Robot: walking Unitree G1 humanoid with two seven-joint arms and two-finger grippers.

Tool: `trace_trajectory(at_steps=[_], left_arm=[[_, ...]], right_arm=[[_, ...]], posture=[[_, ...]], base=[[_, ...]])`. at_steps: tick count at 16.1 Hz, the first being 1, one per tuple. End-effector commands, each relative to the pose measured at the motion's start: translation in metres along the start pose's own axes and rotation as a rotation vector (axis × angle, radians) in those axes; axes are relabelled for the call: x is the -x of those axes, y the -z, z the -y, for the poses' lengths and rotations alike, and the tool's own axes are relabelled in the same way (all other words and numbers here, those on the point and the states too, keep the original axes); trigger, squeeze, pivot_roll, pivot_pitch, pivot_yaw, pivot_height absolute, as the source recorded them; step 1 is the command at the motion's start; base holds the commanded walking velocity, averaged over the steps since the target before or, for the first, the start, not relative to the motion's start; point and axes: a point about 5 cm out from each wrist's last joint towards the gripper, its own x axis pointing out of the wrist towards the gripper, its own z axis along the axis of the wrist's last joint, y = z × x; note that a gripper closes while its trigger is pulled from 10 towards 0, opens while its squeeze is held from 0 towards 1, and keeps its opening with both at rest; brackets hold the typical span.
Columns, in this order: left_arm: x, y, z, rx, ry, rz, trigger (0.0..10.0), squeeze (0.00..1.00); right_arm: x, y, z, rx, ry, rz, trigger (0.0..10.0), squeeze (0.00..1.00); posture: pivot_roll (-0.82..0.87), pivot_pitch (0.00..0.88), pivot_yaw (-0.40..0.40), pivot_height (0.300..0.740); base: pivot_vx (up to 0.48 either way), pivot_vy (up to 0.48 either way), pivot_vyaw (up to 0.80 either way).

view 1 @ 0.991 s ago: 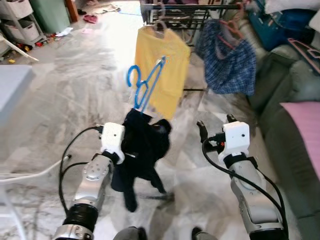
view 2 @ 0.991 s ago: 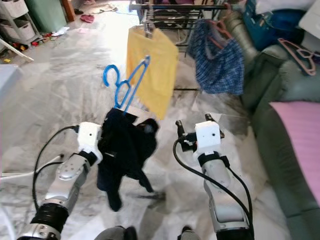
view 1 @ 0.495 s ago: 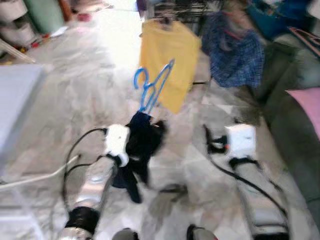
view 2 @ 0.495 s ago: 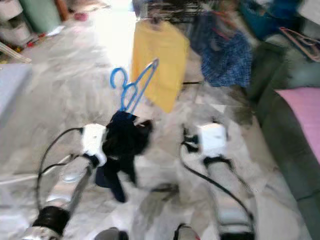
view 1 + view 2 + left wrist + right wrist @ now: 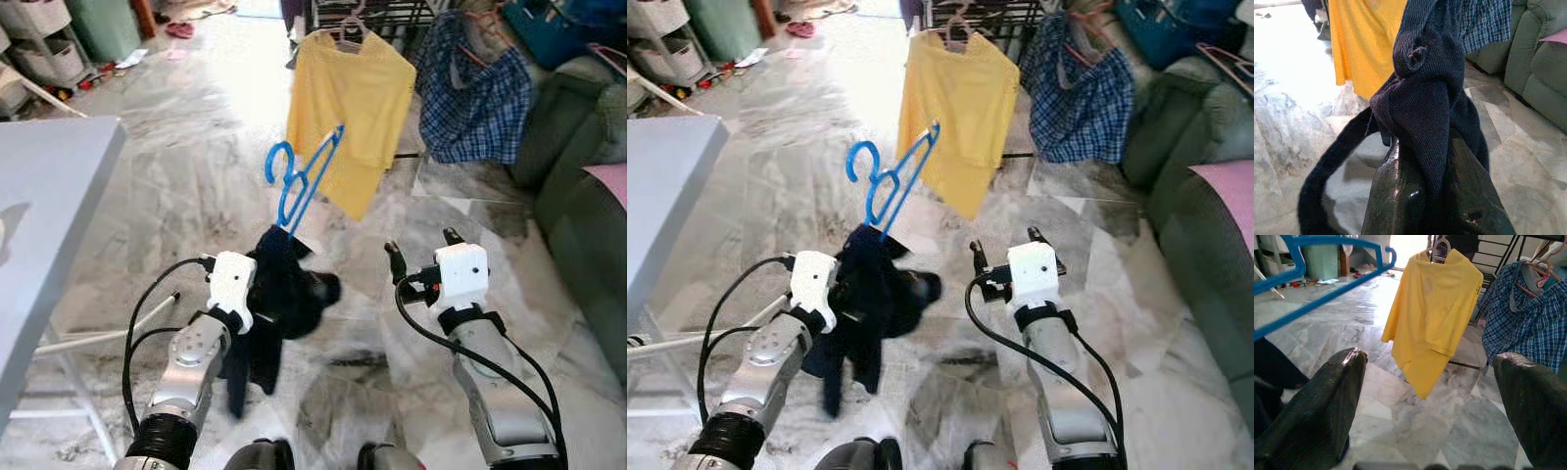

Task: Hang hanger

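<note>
Nearest the robot, the left claw [image 5: 263,294] is pinched on a bunched dark garment [image 5: 284,294], soft and limp, with the blue hanger [image 5: 299,176] rising stiffly out of it up and away; the light, rigid plastic is probably best held low on its frame, hook kept free. To the right, the right claw [image 5: 423,247] is spread and empty, near the hanger but apart from it. Farther off, a yellow shirt [image 5: 355,98] and checked garment [image 5: 478,93] hang on the drying rack [image 5: 377,15].
</note>
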Motion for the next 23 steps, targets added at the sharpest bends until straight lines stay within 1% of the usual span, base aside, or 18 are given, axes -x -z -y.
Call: trace_trajectory(at_steps=[1, 4, 5, 6, 8, 9, 11, 12, 13, 14, 15, 16, 17, 18, 19, 20, 21, 23], left_arm=[[0.000, -0.008, -0.002, -0.022, 0.006, 0.031, 10.0, 0.00], [0.000, -0.009, -0.001, -0.045, 0.033, 0.028, 10.0, 0.00], [0.002, -0.010, 0.002, -0.078, 0.129, 0.028, 10.0, 0.00], [0.004, -0.010, 0.003, -0.138, 0.211, 0.022, 10.0, 0.00], [0.005, -0.008, 0.000, -0.160, 0.288, -0.002, 10.0, 0.00], [0.006, -0.007, -0.007, -0.203, 0.331, -0.030, 10.0, 0.00], [0.008, -0.007, -0.016, -0.249, 0.391, -0.062, 10.0, 0.00], [0.011, -0.007, -0.016, -0.283, 0.449, -0.072, 10.0, 0.00], [0.013, -0.006, -0.016, -0.306, 0.488, -0.087, 10.0, 0.00], [0.018, -0.001, -0.015, -0.354, 0.554, -0.118, 10.0, 0.00], [0.019, 0.001, -0.015, -0.379, 0.576, -0.120, 10.0, 0.00], [0.021, 0.001, -0.013, -0.361, 0.611, -0.116, 10.0, 0.00], [0.021, -0.003, -0.012, -0.376, 0.630, -0.092, 10.0, 0.00], [0.021, -0.006, -0.011, -0.383, 0.643, -0.080, 10.0, 0.00], [0.021, -0.009, -0.010, -0.397, 0.654, -0.065, 10.0, 0.00], [0.020, -0.012, -0.008, -0.413, 0.669, -0.044, 10.0, 0.00], [0.018, -0.018, -0.007, -0.431, 0.684, -0.017, 10.0, 0.00], [0.015, -0.026, -0.003, -0.456, 0.711, 0.019, 10.0, 0.00]], right_arm=[[0.000, -0.003, 0.000, 0.000, -0.001, 0.006, 10.0, 0.00], [0.000, -0.003, 0.003, 0.026, -0.024, 0.000, 10.0, 0.00], [-0.001, -0.009, 0.007, 0.033, -0.091, -0.003, 10.0, 0.00], [-0.001, -0.016, 0.011, 0.078, -0.178, 0.008, 10.0, 0.00], [0.000, -0.024, 0.022, 0.176, -0.303, -0.005, 10.0, 0.00], [0.001, -0.034, 0.033, 0.258, -0.406, -0.010, 10.0, 0.00], [0.002, -0.050, 0.051, 0.312, -0.527, -0.039, 10.0, 0.00], [0.003, -0.055, 0.057, 0.358, -0.585, -0.066, 10.0, 0.00], [0.003, -0.058, 0.061, 0.385, -0.613, -0.078, 10.0, 0.00], [0.000, -0.068, 0.065, 0.420, -0.666, -0.082, 10.0, 0.00], [-0.002, -0.072, 0.067, 0.436, -0.684, -0.082, 10.0, 0.00], [-0.005, -0.078, 0.070, 0.431, -0.714, -0.085, 10.0, 0.00], [-0.006, -0.078, 0.073, 0.449, -0.732, -0.105, 10.0, 0.00], [-0.006, -0.075, 0.076, 0.470, -0.749, -0.133, 10.0, 0.00], [-0.006, -0.073, 0.077, 0.456, -0.770, -0.154, 10.0, 0.00], [-0.004, -0.070, 0.077, 0.416, -0.803, -0.180, 10.0, 0.00], [-0.001, -0.062, 0.079, 0.381, -0.845, -0.230, 10.0, 0.00], [0.000, -0.045, 0.086, 0.374, -0.870, -0.309, 10.0, 0.00]], posture=[[-0.11, 0.199, 0.051, 0.740], [-0.11, 0.203, 0.055, 0.740], [-0.11, 0.206, 0.058, 0.740], [-0.11, 0.210, 0.059, 0.740], [-0.12, 0.222, 0.056, 0.740], [-0.13, 0.225, 0.055, 0.740], [-0.13, 0.232, 0.053, 0.740], [-0.13, 0.234, 0.053, 0.740], [-0.13, 0.235, 0.053, 0.740], [-0.13, 0.235, 0.053, 0.740], [-0.13, 0.236, 0.053, 0.740], [-0.13, 0.239, 0.055, 0.740], [-0.12, 0.241, 0.054, 0.740], [-0.12, 0.243, 0.055, 0.740], [-0.12, 0.243, 0.056, 0.740], [-0.12, 0.243, 0.058, 0.740], [-0.12, 0.243, 0.058, 0.740], [-0.12, 0.241, 0.064, 0.740]], base=[[0.000, 0.000, 0.00], [0.000, 0.000, 0.00], [0.000, 0.000, 0.00], [0.000, 0.000, 0.00], [0.000, 0.000, 0.00], [0.000, 0.000, 0.00], [0.000, 0.000, 0.00], [0.000, 0.000, 0.00], [0.000, 0.000, 0.00], [0.000, 0.000, 0.00], [0.000, 0.000, 0.00], [0.000, 0.000, 0.00], [0.000, 0.000, 0.00], [0.000, 0.000, 0.00], [0.000, 0.000, 0.00], [0.000, 0.000, 0.00], [0.000, 0.000, 0.00], [0.000, 0.000, 0.00]])
